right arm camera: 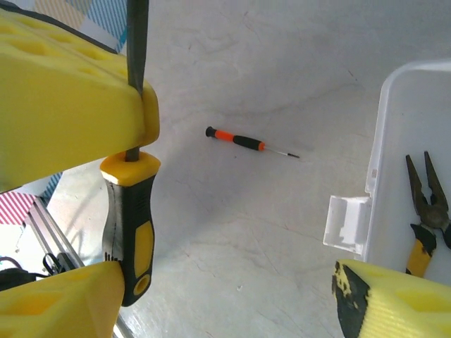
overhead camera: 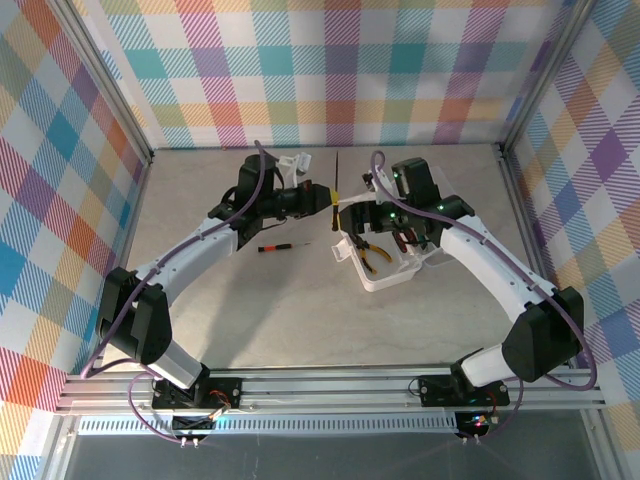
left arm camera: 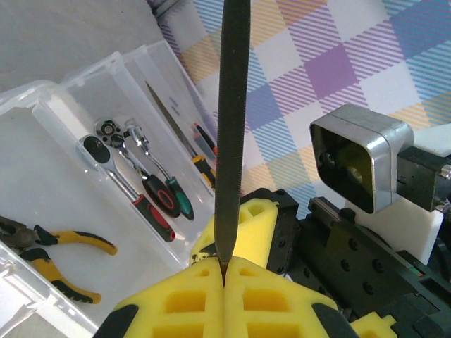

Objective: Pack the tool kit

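**Tool kit, contents and handling**

- Box (overhead camera: 385, 285): translucent white plastic, lid open, on the table (overhead camera: 250, 320) right of centre, below the right arm.
- Pliers (right arm camera: 425, 204): yellow handles, lying flat on the box floor.
- Ratchet wrenches (left arm camera: 130, 190): three, side by side in one long compartment, two with red-and-black grips and one with a green-and-black grip.
- Screwdriver (overhead camera: 275, 247): small, orange-and-black handle, lying alone on the bare table left of the box, apart from it.
- File (left arm camera: 231, 127): dark blade, black-and-yellow handle, held above the table just left of the box.
- Left gripper (left arm camera: 224, 271): yellow fingers pressed together on the file's blade, just above the handle.
- Right gripper (right arm camera: 225, 299): fingers apart. The file's handle stands against its left finger – whether they touch cannot be told – and the other finger is well clear, over the box edge.
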{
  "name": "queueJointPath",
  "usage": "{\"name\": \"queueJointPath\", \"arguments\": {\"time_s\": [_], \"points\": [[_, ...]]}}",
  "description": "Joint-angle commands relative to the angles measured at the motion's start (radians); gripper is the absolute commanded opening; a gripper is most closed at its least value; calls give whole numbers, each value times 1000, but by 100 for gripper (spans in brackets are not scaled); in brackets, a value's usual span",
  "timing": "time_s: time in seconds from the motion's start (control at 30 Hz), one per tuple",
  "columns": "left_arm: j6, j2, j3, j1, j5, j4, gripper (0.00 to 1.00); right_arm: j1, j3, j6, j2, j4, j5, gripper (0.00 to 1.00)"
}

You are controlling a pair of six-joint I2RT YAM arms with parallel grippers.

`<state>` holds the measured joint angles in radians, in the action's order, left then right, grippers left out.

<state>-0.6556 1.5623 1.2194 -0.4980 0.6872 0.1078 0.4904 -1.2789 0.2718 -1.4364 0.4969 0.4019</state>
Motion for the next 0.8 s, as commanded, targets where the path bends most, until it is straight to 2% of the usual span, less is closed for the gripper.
{"name": "queueJointPath", "arguments": {"time_s": [0.0, 0.37, 0.43, 0.57, 0.67, 0.73, 0.77], "points": [[-59, -3, -19, -11, 60, 98, 0, 8, -14, 17, -22, -86, 53, 74], [-52, 19, -15, -10, 62, 99, 0, 24, -44, 16, -45, -97, 80, 72], [-60, 24, -14, -11, 68, 109, 0, 28, -53, 14, -53, -94, 78, 66], [-56, 25, -14, -11, 75, 104, 0, 29, -65, 14, -64, -91, 64, 44], [-7, 20, -8, -10, 53, 39, 2, 30, -82, -1, -58, -52, 22, 25], [77, 11, 14, -7, 7, -69, 13, 26, -103, -28, -52, 0, -21, 5], [140, 2, 36, -4, -33, -154, 25, 20, -111, -45, -46, 28, -41, 0]]}}
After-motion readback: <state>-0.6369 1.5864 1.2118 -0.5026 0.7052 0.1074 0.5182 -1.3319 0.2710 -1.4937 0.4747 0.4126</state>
